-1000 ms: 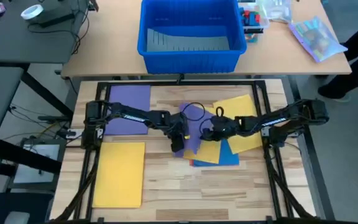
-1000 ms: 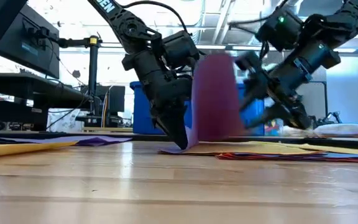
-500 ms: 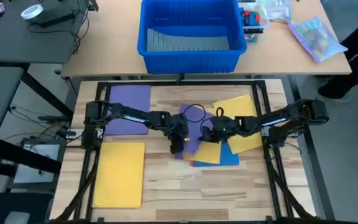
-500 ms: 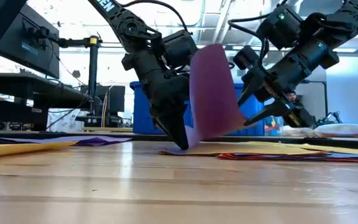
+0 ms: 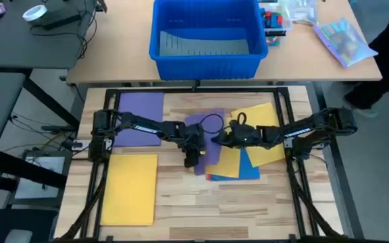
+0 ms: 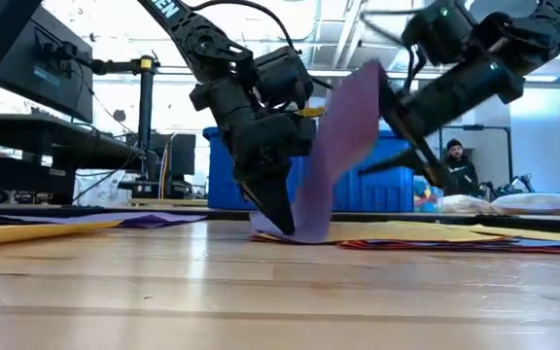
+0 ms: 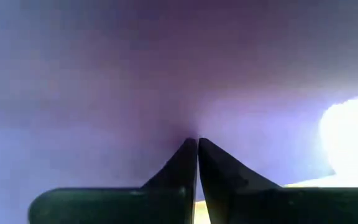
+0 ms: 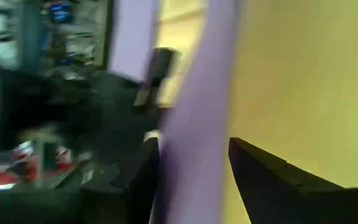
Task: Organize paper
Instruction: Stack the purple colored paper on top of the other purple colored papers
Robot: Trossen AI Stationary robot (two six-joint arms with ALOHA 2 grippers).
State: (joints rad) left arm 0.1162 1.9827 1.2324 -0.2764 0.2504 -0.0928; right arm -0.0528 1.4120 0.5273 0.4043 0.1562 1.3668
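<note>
A purple paper sheet (image 6: 333, 146) curls up from a loose pile of yellow (image 5: 252, 131), blue (image 5: 250, 166) and red (image 5: 215, 177) sheets at the table's middle. My left gripper (image 5: 196, 154) is shut on its low part. My right gripper (image 6: 411, 131) is open at the sheet's raised edge, and in the right wrist view the sheet (image 8: 194, 143) stands between its two fingers. Another purple sheet (image 5: 140, 118) lies flat at the far left. A yellow sheet (image 5: 130, 187) lies flat at the near left. My left gripper pinches the purple sheet (image 7: 194, 127) between its two shut fingers, coming from above and pointing down. The held part (image 6: 295, 226) sits at the pile's level; from there the sheet bends up and leans to the right in the low view. My right gripper has the raised edge between its open fingers (image 8: 143, 177); I cannot tell whether they touch it.
A big blue bin (image 5: 204, 37) stands on the far table beyond the work frame, with a clear bag (image 5: 343, 40) and small items to its right. A person (image 6: 453, 160) shows in the room behind. Bare wood lies along the near edge (image 5: 208, 209).
My right gripper has moved toward the table's left edge and a little up, onto the purple sheet's raised edge. The sheet's free part, which stood nearly upright, now leans over and reaches higher; its held low part has stayed put.
</note>
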